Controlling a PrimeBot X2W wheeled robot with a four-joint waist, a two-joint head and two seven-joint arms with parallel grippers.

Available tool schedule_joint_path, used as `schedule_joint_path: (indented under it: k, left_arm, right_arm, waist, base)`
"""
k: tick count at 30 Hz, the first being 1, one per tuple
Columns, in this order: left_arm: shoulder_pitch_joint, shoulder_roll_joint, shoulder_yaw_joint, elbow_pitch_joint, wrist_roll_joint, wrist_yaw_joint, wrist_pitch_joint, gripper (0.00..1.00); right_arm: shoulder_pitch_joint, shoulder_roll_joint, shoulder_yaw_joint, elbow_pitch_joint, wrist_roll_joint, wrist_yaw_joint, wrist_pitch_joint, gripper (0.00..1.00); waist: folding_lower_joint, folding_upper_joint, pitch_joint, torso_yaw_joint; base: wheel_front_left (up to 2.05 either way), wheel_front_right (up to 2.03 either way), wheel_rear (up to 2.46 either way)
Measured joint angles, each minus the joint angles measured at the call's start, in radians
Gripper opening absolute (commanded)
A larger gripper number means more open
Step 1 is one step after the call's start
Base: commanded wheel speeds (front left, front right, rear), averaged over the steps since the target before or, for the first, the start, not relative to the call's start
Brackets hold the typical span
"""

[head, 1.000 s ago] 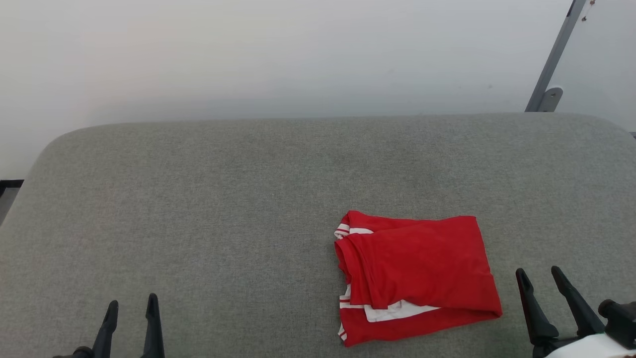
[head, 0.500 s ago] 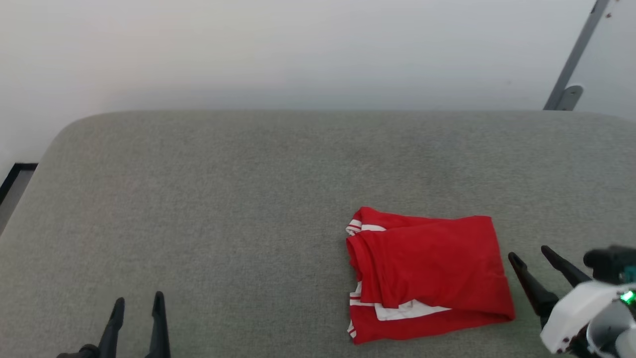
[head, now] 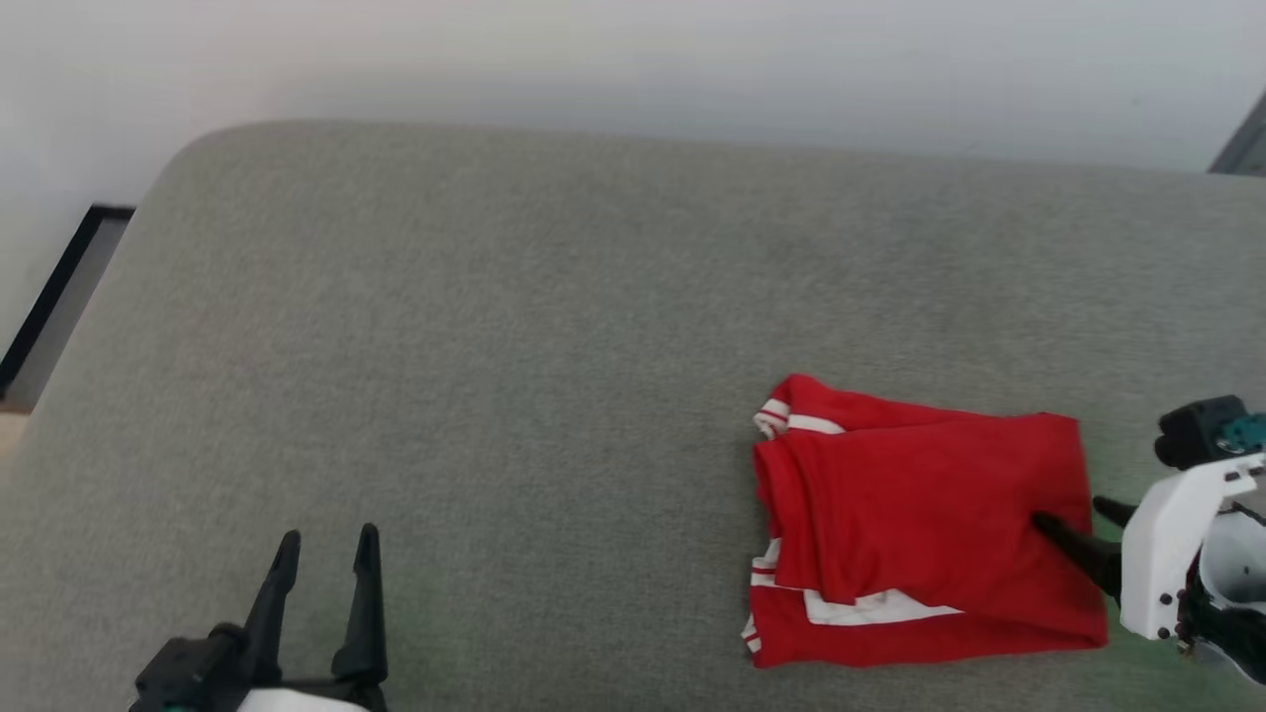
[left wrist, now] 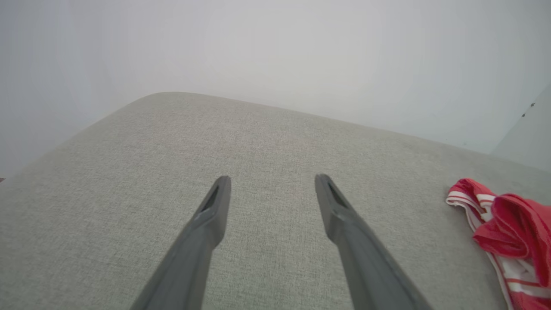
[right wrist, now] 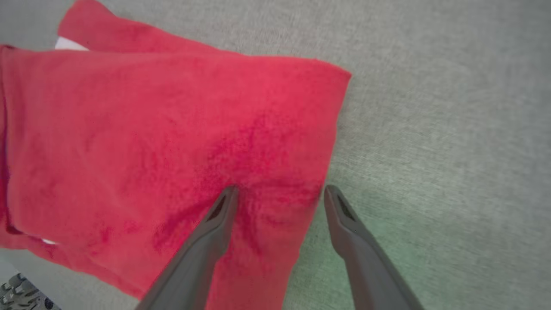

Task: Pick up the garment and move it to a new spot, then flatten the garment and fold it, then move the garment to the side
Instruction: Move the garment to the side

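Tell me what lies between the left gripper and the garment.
Bare grey upholstery, as the head view shows, separates the left gripper from the garment.

I'm getting soft, even, bright light in every view; shadows on the grey surface [head: 495, 346] are faint and soft-edged. A weak green cast tints it at four o'clock in the head view, beside the right claw [head: 1068, 511], and the garment [right wrist: 150, 129] looks slightly smeared in the right wrist view.
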State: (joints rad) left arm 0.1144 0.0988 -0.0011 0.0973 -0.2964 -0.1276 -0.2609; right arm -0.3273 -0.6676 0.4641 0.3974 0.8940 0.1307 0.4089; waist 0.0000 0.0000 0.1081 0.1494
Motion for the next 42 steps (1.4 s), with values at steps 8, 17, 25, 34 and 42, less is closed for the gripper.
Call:
schedule_joint_path:
  k: [8, 17, 25, 34, 42]
  left_arm:
    - [-0.034, -0.003, -0.019, 0.014, -0.002, 0.000, 0.000, 1.00]
    - [-0.067, -0.002, -0.028, 0.026, -0.012, 0.000, 0.000, 1.00]
    - [-0.109, 0.021, -0.041, 0.027, -0.020, 0.000, 0.000, 1.00]
    - [-0.239, 0.056, -0.132, 0.052, -0.011, 0.000, 0.000, 1.00]
    - [-0.376, 0.073, -0.231, 0.069, -0.003, 0.000, 0.000, 1.00]
  right_arm:
    - [-0.097, 0.007, 0.079, 0.100, 0.074, 0.000, 0.246, 1.00]
    - [-0.158, 0.010, 0.113, 0.108, 0.119, -0.001, 0.337, 0.00]
    - [-0.195, -0.047, 0.078, 0.066, 0.121, 0.000, 0.253, 0.00]
    - [-0.270, -0.156, 0.024, 0.069, 0.096, 0.000, 0.182, 0.00]
    - [-0.379, -0.220, 0.015, 0.130, 0.015, 0.000, 0.088, 0.00]
  waist:
    - [0.0000, 0.0000, 0.047, 0.041]
    - [0.0000, 0.0000, 0.067, 0.045]
    - [0.0000, 0.0000, 0.071, -0.011]
    - [0.0000, 0.0000, 0.104, -0.099]
    - [0.0000, 0.0000, 0.152, -0.191]
  base:
    - [0.00, 0.00, 0.00]
    - [0.00, 0.00, 0.00]
    - [0.00, 0.00, 0.00]
    - [0.00, 0.00, 0.00]
    - [0.00, 0.00, 0.00]
